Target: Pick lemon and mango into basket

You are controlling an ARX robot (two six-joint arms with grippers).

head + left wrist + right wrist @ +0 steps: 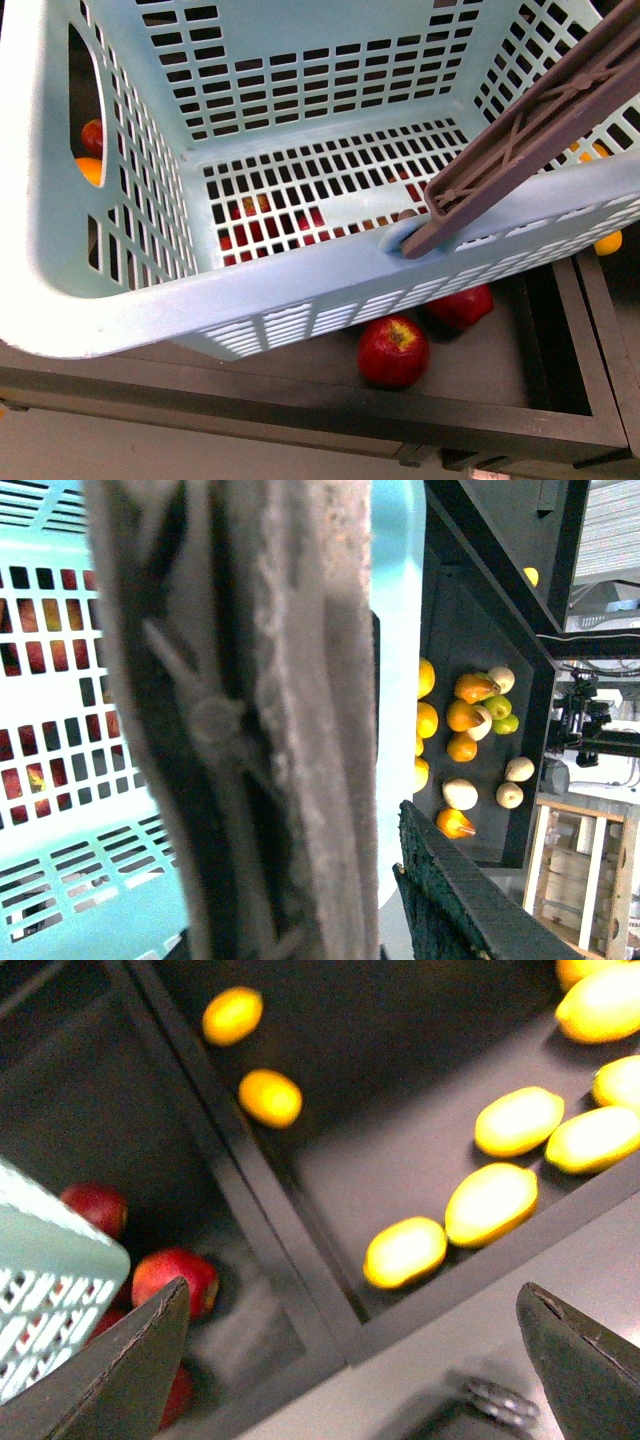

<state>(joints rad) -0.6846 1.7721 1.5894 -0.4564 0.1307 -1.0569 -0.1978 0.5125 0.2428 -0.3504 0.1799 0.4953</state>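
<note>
brown handle (250, 720) of the basket (120, 300) blocks the left gripper (300, 910), grip unclear; right gripper (350, 1295) gapes empty.

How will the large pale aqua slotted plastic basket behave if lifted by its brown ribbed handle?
Probably light: the basket looks empty, and its walls and floor are mostly slots. It will likely swing or tilt, since the handle hinges at the rim.

The pincer (352, 1290) gapes wide, dark fingers (130, 1370) far apart, over a dark tray (400, 1140) whose divider (300, 1260) parts red apples (175, 1280) beside the basket (50, 1270) corner from several yellow fruits (490, 1203) and two orange fruits (270, 1097).
</note>
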